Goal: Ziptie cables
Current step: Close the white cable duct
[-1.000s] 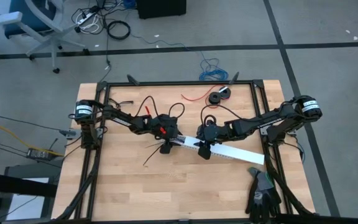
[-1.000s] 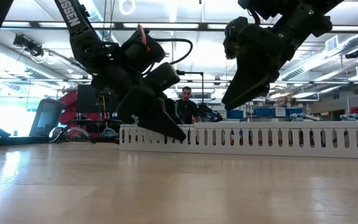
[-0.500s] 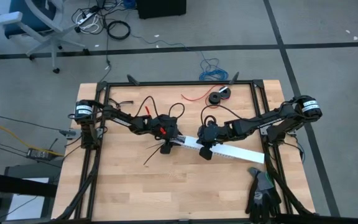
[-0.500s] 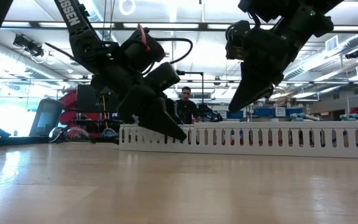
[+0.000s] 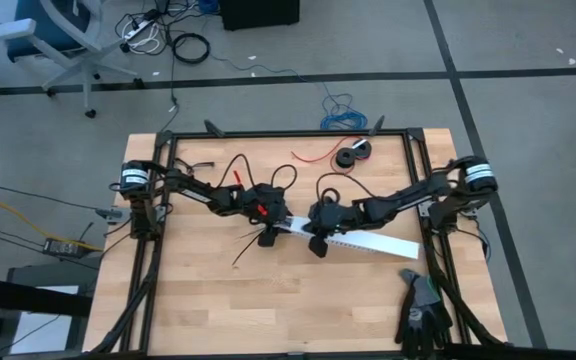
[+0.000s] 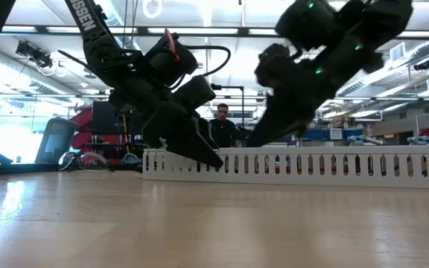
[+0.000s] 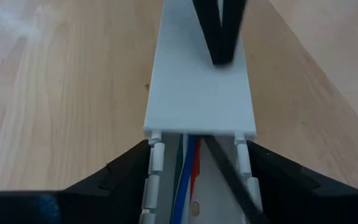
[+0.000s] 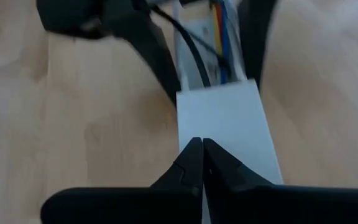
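On the wooden counter (image 5: 218,300) the left claw (image 5: 269,232) sits at the left end of a white slotted cable duct (image 5: 368,242), its two fingers (image 7: 123,174) spread wide and standing outside either side wall, so it straddles or steadies the duct; whether the pads actually press the walls cannot be told. The cables (image 7: 188,165) lie inside that open end, running lengthwise along the channel: in the left wrist view a blue, a red, a green and a white strand show, and the right wrist view (image 8: 219,31) adds an orange or yellow one. A black strip (image 7: 229,177) crosses them at a slant. Just past them a flat white cover (image 8: 225,134) caps the rest of the duct. The right claw (image 5: 315,243) is pinched fully shut, holding nothing, its tips (image 8: 197,155) over or on that cover just beside its edge. The duct's long axis runs from left claw to right claw, slightly slanted across the counter, so the cables lie straight ahead of the right claw, beyond the cover's edge, and directly between the left fingers; the left arm is nearer them. Counted: two claws, one duct, one cover, one cable bunch.
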Robot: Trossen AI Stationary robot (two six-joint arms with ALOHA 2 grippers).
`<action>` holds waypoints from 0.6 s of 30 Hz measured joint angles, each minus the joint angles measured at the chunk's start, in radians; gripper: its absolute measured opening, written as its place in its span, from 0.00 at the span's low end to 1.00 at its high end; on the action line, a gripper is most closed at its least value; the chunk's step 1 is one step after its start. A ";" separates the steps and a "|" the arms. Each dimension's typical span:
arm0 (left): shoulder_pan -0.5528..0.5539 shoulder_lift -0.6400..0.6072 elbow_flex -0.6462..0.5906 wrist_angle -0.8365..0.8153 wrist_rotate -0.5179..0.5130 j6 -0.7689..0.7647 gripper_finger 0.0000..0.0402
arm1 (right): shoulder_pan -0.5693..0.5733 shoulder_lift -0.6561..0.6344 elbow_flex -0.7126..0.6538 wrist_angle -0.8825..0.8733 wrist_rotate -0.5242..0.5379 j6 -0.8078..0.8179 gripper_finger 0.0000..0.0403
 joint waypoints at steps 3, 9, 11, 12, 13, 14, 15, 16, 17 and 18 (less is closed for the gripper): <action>0.000 0.000 0.000 0.001 0.000 0.000 0.62 | -0.015 0.051 0.021 0.087 -0.011 -0.064 0.00; -0.001 0.000 0.000 0.007 -0.004 -0.042 0.63 | -0.025 0.063 0.038 0.083 -0.016 -0.090 0.00; -0.001 0.000 0.000 0.007 -0.005 -0.042 0.64 | -0.025 0.063 0.038 0.077 -0.016 -0.089 0.00; -0.001 0.000 0.000 0.007 -0.005 -0.036 0.65 | -0.025 0.063 0.039 0.072 -0.017 -0.088 0.00; -0.001 0.001 0.000 0.008 -0.005 -0.028 0.67 | -0.025 0.063 0.040 0.067 -0.017 -0.088 0.00; -0.001 0.000 0.000 0.010 -0.005 -0.027 0.68 | -0.025 0.063 0.040 0.063 -0.017 -0.088 0.00; 0.000 -0.001 0.000 0.010 -0.005 -0.028 0.69 | -0.025 0.062 0.040 0.060 -0.017 -0.088 0.00; 0.001 -0.005 0.000 0.008 -0.004 -0.027 0.69 | -0.025 0.062 0.040 0.059 -0.017 -0.086 0.00; 0.005 -0.014 0.000 0.002 -0.004 -0.025 0.70 | -0.025 0.062 0.040 0.058 -0.017 -0.085 0.00; 0.008 -0.025 0.000 -0.008 -0.004 -0.021 0.70 | -0.025 0.062 0.040 0.057 -0.016 -0.085 0.00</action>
